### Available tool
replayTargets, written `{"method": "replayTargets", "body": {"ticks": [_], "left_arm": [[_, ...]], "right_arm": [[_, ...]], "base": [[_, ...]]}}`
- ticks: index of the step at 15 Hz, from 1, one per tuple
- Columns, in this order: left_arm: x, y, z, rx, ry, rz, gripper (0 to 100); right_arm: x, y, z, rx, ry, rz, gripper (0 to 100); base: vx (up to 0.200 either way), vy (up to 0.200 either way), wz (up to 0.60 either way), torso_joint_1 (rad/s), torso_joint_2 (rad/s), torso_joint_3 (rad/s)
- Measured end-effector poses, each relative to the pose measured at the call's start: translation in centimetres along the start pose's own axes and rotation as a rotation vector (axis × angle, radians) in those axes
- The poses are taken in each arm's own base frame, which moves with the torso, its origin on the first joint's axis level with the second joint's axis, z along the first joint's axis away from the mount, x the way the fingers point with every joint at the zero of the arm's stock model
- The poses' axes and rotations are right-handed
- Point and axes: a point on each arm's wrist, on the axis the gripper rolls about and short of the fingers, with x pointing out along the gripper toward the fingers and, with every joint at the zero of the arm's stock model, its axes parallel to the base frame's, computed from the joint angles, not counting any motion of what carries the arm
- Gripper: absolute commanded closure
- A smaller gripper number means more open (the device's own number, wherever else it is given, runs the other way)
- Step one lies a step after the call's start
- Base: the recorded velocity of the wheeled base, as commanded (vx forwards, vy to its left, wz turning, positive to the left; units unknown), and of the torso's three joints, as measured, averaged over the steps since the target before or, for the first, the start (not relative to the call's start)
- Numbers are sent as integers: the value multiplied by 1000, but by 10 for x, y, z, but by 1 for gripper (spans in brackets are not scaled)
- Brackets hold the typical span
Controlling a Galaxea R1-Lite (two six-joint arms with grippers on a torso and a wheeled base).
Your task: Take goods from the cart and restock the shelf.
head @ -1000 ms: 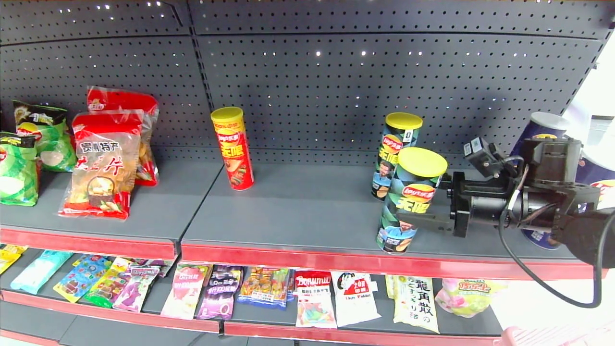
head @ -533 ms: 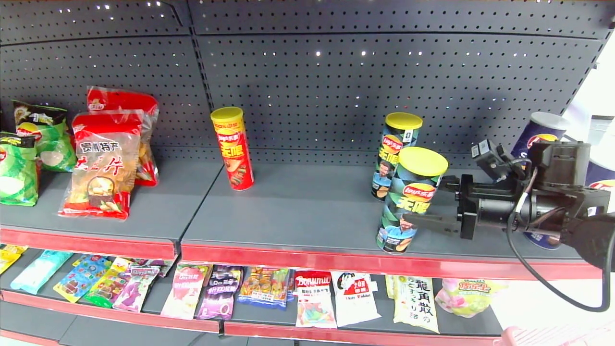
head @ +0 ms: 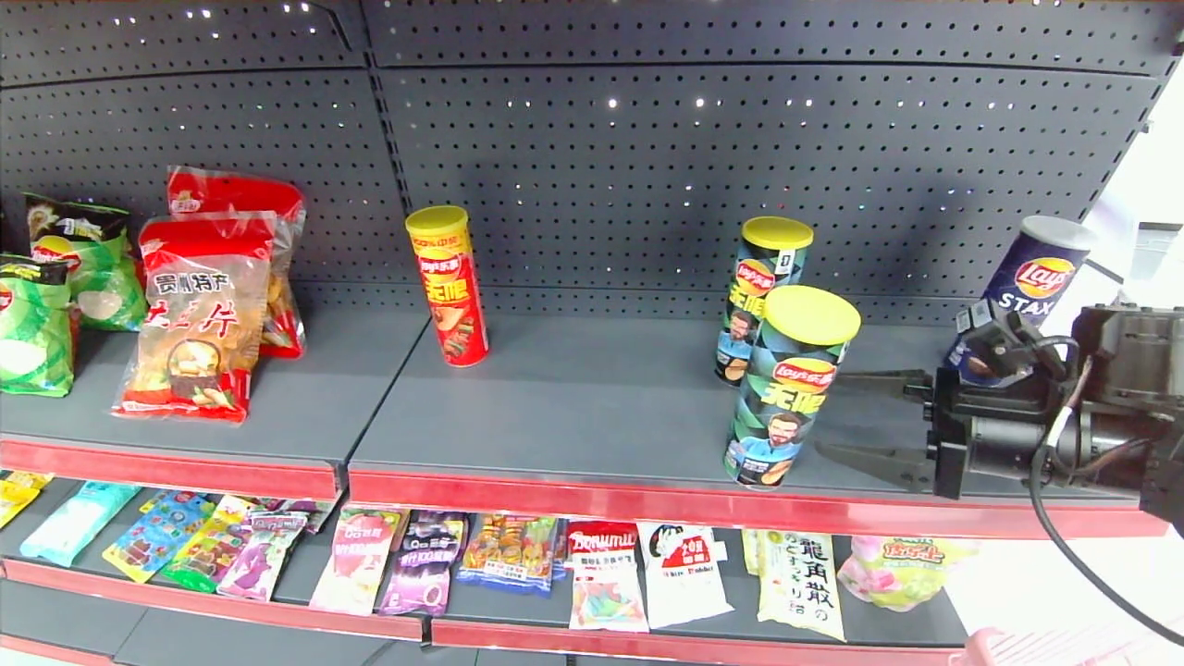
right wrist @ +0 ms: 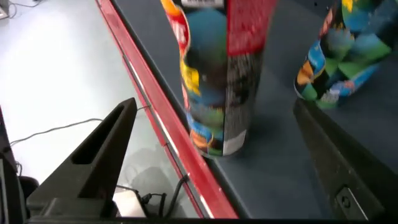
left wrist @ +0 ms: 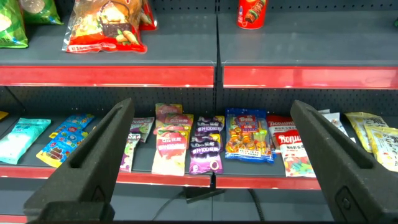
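Note:
A green-and-blue chip can (head: 791,388) with a yellow lid stands upright near the front edge of the grey shelf (head: 573,407). A matching can (head: 763,287) stands just behind it. My right gripper (head: 826,412) is open, level with the front can and just to its right, touching nothing. In the right wrist view the front can (right wrist: 217,81) stands beyond the spread fingers of the right gripper (right wrist: 217,168), and the second can (right wrist: 342,56) is farther back. My left gripper (left wrist: 211,162) is open and holds nothing, facing the lower shelf.
A red chip can (head: 449,287) stands mid-shelf, and a dark blue can (head: 1027,287) stands at the far right behind my right arm. Red snack bags (head: 199,314) and green bags (head: 37,314) sit at the left. Candy packets (head: 601,564) line the lower shelf. A pink cart corner (head: 1064,647) shows bottom right.
My right gripper has let go of the front green-and-blue can and pulled back to the right. The can stays standing on the shelf.

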Motion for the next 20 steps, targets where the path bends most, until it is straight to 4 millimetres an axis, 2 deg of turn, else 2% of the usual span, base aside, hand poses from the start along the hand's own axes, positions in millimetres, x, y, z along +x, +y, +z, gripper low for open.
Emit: {"method": "replayTargets", "body": {"ticks": [2, 5, 10, 12, 15, 17, 20], "left_arm": [[0, 0, 0, 0, 0, 0, 0], [0, 0, 0, 0, 0, 0, 0], [0, 0, 0, 0, 0, 0, 0], [0, 0, 0, 0, 0, 0, 0], [0, 0, 0, 0, 0, 0, 0], [0, 0, 0, 0, 0, 0, 0], [0, 0, 0, 0, 0, 0, 0]], "right_arm": [[-10, 6, -3, 12, 20, -58, 0], [-28, 26, -4, 31, 53, -160, 0], [-69, 73, 4, 117, 139, -278, 0], [-88, 89, 6, 96, 156, -437, 0], [-116, 104, 5, 76, 190, -845, 0], [-129, 114, -1, 110, 170, -979, 0], [-140, 130, -13, 124, 142, -1080, 0]], "base": [[0, 0, 0, 0, 0, 0], [0, 0, 0, 0, 0, 0], [0, 0, 0, 0, 0, 0], [0, 0, 0, 0, 0, 0], [0, 0, 0, 0, 0, 0], [0, 0, 0, 0, 0, 0], [0, 0, 0, 0, 0, 0]]}}
